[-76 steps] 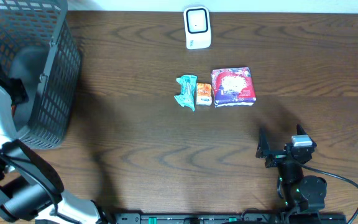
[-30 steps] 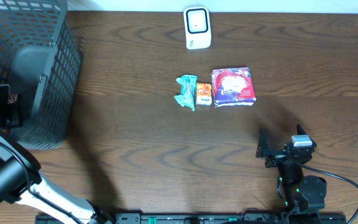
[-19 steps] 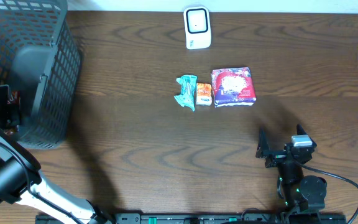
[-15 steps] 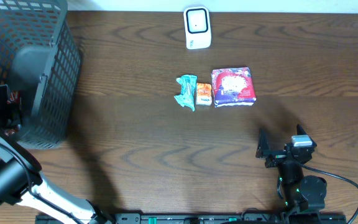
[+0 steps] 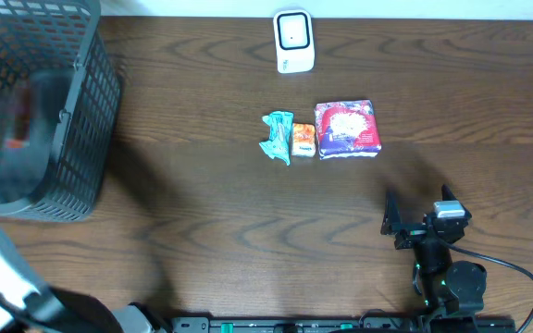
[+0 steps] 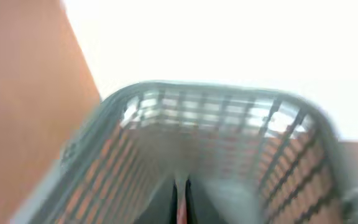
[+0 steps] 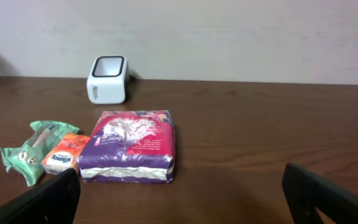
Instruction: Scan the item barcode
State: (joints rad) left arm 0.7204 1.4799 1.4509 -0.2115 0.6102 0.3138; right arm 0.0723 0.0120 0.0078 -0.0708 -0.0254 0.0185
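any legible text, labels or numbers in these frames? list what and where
Nothing reads cleanly in any view.
white scanner: small grey print low on its front, too small to read.
purple pack: printed face, lettering blurred.
orange packet: a blue wordmark, too small to make out.
green packet: graphics only, no readable words.
Left wrist view: motion-blurred, nothing legible.
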